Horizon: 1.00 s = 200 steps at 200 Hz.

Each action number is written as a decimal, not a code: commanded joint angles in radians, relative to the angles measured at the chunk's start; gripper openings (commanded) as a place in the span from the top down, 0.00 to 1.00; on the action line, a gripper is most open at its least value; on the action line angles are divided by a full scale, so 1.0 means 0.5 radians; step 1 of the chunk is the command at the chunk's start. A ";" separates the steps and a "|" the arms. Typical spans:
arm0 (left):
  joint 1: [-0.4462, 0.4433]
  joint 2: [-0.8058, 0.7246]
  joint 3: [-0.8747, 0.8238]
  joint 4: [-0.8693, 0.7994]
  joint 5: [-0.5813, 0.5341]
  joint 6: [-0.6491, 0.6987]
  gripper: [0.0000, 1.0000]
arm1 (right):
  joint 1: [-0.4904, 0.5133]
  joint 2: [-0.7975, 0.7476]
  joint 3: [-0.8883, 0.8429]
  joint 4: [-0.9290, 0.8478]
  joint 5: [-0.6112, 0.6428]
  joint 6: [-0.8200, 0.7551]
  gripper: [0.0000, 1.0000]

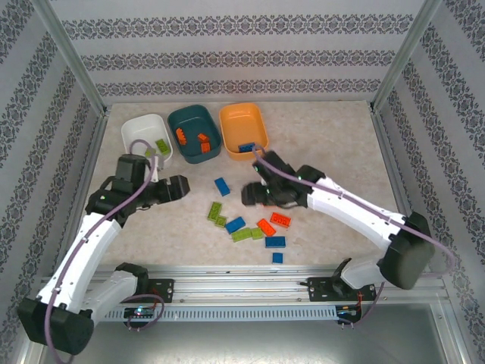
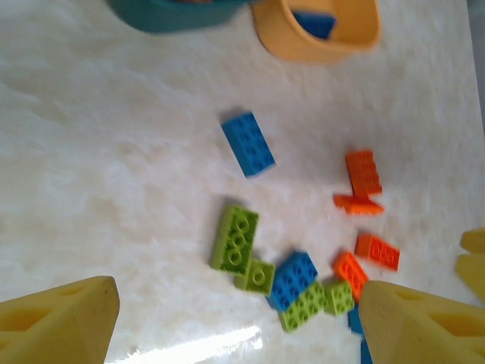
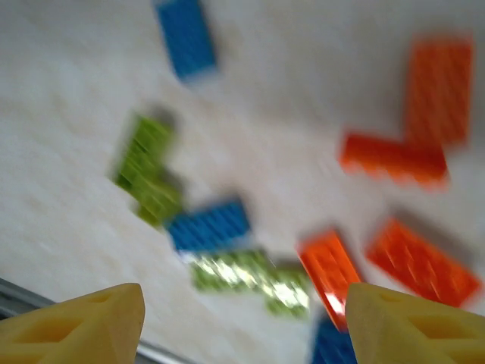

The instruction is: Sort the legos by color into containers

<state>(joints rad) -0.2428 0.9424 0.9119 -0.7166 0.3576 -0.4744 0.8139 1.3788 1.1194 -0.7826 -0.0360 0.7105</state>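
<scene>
Loose legos lie mid-table: blue ones (image 1: 222,186), green ones (image 1: 215,211) and orange ones (image 1: 280,218). The white tub (image 1: 140,127) holds green bricks, the teal tub (image 1: 189,117) orange bricks, the orange tub (image 1: 241,117) a blue brick. My left gripper (image 1: 182,187) hovers left of the pile, open and empty; in its wrist view the left gripper (image 2: 239,326) frames a green brick (image 2: 235,237) and a blue one (image 2: 293,279). My right gripper (image 1: 248,195) hangs open over the pile. Its blurred wrist view shows the right gripper (image 3: 246,330) above a green brick (image 3: 250,277).
Patterned walls and metal posts (image 1: 76,68) enclose the table on three sides. A rail (image 1: 242,284) with the arm bases runs along the near edge. One small blue brick lies closest to that rail.
</scene>
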 commanded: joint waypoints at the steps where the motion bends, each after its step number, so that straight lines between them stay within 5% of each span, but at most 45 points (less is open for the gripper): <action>1: -0.160 0.017 -0.068 -0.041 -0.177 -0.064 0.17 | 0.181 -0.171 -0.194 -0.392 0.127 0.235 0.29; 64: -0.381 0.110 -0.075 -0.036 -0.254 -0.107 0.16 | 0.465 -0.327 -0.632 -0.394 0.251 0.640 0.29; 200: -0.409 0.167 -0.085 -0.051 -0.276 -0.088 0.15 | 0.531 0.120 -0.879 0.214 0.024 0.753 0.40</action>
<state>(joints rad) -0.4328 1.0271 0.8551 -0.7136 0.2474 -0.5243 1.0584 1.4242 0.7162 -0.7124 0.0090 1.0451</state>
